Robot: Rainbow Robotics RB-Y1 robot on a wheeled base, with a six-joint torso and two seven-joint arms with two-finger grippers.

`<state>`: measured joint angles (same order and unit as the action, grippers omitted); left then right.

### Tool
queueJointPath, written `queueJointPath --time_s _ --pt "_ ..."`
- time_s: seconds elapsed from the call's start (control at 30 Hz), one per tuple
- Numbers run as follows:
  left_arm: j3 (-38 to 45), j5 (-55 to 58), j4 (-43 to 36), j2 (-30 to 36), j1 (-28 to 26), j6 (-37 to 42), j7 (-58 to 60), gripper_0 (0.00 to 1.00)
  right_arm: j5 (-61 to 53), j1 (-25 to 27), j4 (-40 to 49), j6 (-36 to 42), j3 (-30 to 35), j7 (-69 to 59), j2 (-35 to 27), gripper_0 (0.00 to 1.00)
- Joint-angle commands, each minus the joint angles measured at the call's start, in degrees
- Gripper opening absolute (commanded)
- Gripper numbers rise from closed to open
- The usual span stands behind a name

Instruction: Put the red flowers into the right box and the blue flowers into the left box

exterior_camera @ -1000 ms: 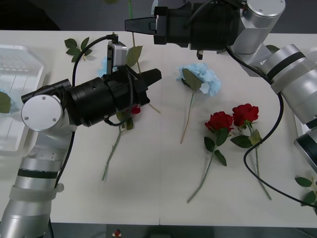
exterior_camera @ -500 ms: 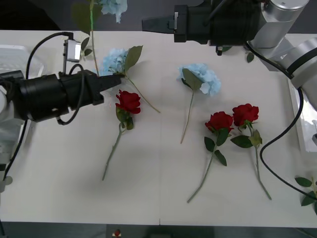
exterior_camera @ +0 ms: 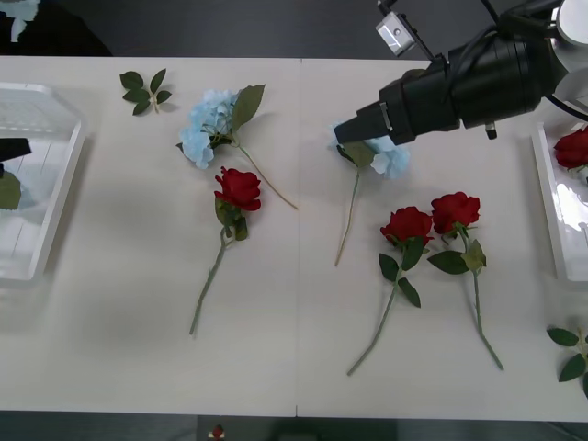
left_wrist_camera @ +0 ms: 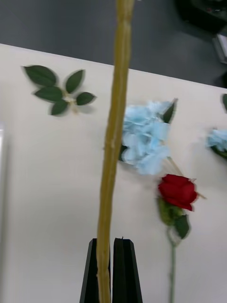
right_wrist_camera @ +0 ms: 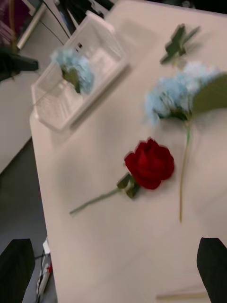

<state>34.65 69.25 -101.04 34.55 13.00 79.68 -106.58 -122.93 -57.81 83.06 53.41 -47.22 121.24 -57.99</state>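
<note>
- White tabletop (exterior_camera: 294, 367) runs under everything, with dark floor behind it; the left box (exterior_camera: 55, 197) sits at its left edge and the right box (exterior_camera: 551, 220) at its right edge.
- Our left gripper (left_wrist_camera: 112, 244) is clenched on a held stem (left_wrist_camera: 113, 142) that stands straight up, and in the front view its dark tip hangs over the left box.
- Our right gripper (exterior_camera: 347, 131) is spread wide, holding nothing, just above the centre blue flower (exterior_camera: 390, 158).
- Risk one: the held stem is long and pinched low, so we judge it could tip over the rim on release and land on the table.
- Risk two: a blue flower belongs in the far box, so a grab by the right gripper means a long carry or a hand-over, where a thin stem may slip.
- Risk three: the two right roses (exterior_camera: 432, 219) lie with leaves touching; lifting one could drag the other.
- The right wrist view shows a boxed blue flower (right_wrist_camera: 73, 71) already inside the left box, which the front view barely shows.
- The front view shows a boxed rose (exterior_camera: 571, 147) in the right box; the wrist views do not reach it.
- The left wrist view gives the pinch itself, plus the left blue flower (left_wrist_camera: 144, 139) and left rose (left_wrist_camera: 178, 189) on the table.
</note>
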Motion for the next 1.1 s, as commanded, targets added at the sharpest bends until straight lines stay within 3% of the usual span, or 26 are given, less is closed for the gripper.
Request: queueJointPath --time_s 0.03,0.23,0.43,0.73,0.93,1.1 --pt "0.34 -7.02 -0.83 3.51 -0.08 -3.65 -2.93 0.00 3.75 -0.28 8.52 -5.34 -4.64 -9.54 -7.05 1.00" --pt "-1.16 -16.16 -0.74 4.12 -4.56 -12.44 -2.93 0.00 12.36 -0.28 14.14 -8.06 -11.49 -23.60 -12.93 1.00" --pt "-3.97 -24.33 2.42 4.12 -10.01 -24.13 -1.97 0.00 26.34 -0.28 14.32 -2.00 -16.06 -37.13 -15.22 1.00" --pt "-4.59 -24.86 13.50 4.12 -10.10 -30.72 -3.11 0.00 44.35 2.09 14.32 9.78 -16.50 -53.66 -14.87 1.00" --pt "-6.52 -25.39 16.31 4.12 -10.10 -34.24 -2.93 0.00 58.24 6.48 14.06 9.69 -16.50 -56.82 -11.62 1.00" --pt "-7.05 -25.39 16.57 4.12 -9.92 -34.50 -2.85 0.04 62.46 8.24 12.03 8.46 -16.41 -57.52 -8.19 1.00"
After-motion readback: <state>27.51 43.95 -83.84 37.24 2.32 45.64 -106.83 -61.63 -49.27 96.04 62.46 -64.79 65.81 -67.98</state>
